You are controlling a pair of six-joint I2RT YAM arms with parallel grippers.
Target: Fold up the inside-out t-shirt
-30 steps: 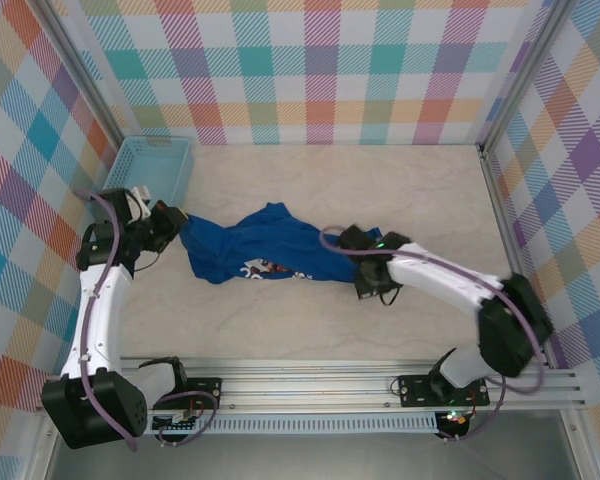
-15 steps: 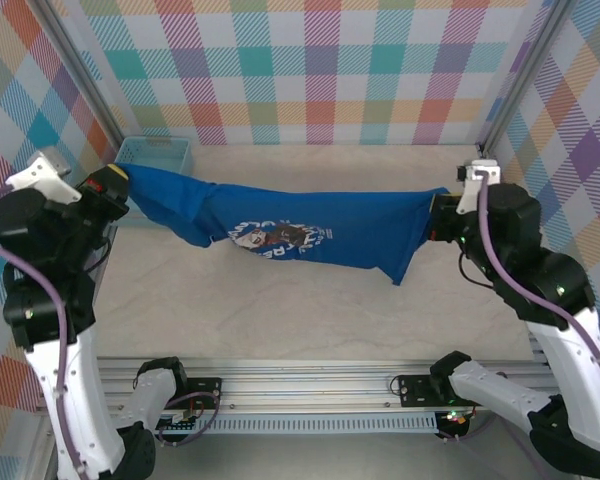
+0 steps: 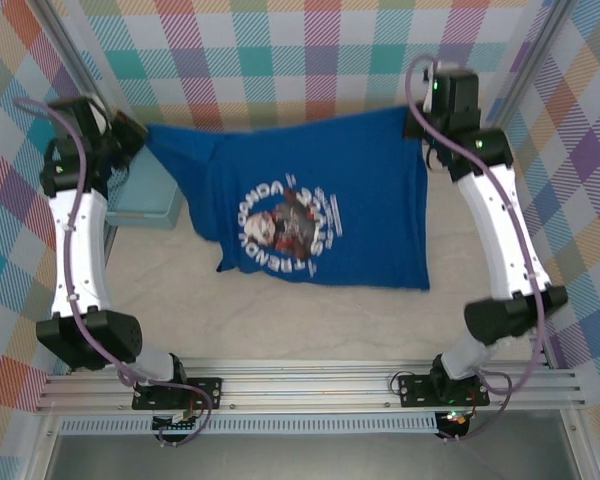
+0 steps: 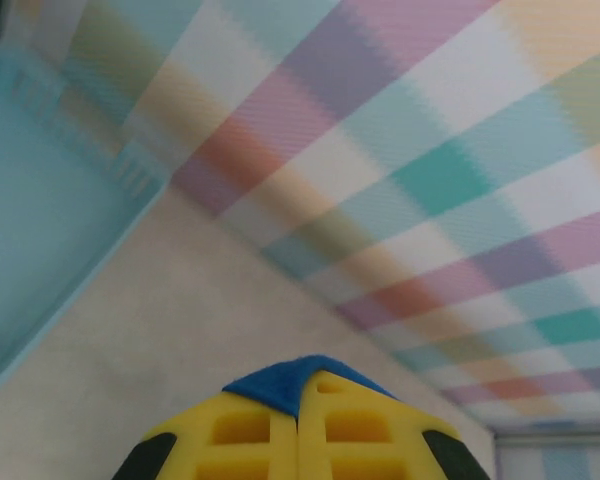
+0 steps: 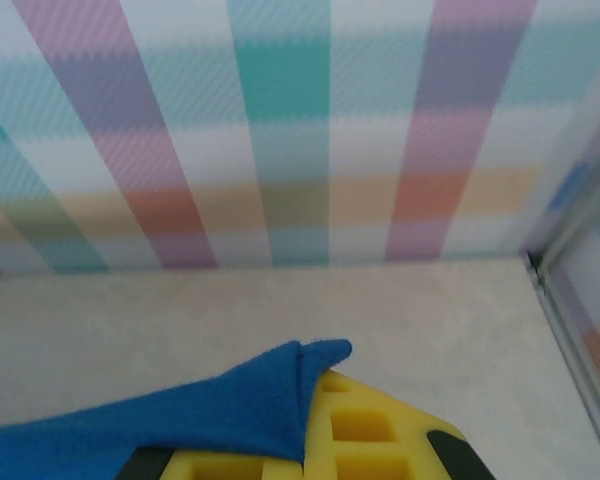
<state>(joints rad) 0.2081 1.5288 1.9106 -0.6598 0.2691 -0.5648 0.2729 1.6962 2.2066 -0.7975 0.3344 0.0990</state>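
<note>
Pastel plaid walls (image 3: pixel 280 60) are boxing in a pale marbled desk (image 3: pixel 380 320). The left pincer (image 3: pixel 135 135) is sitting high at back-left. Its yellow fingers (image 4: pixel 250 435) are pressing together on one corner of the royal-blue soft cloth t-shirt (image 3: pixel 370 200), and in the left wrist view a blue tip of cloth is poking out past the fingertips. The right pincer (image 3: pixel 417 118) is mirroring it high at back-right, clamping tight on the opposite corner, with cloth draping over one finger in the right wrist view.

The shirt is hanging stretched between the two pincers. Its top edge is running taut along the back wall and its body is spreading open below. I can't tell whether the lower hem is touching the desk. A white and red-brown round print (image 3: pixel 285 222) is facing the top camera mid-shirt. A light blue plastic mesh basket (image 3: pixel 140 200) is sitting at the desk's back-left, below the left arm, with the shirt's left edge overlapping it in the top view.
</note>
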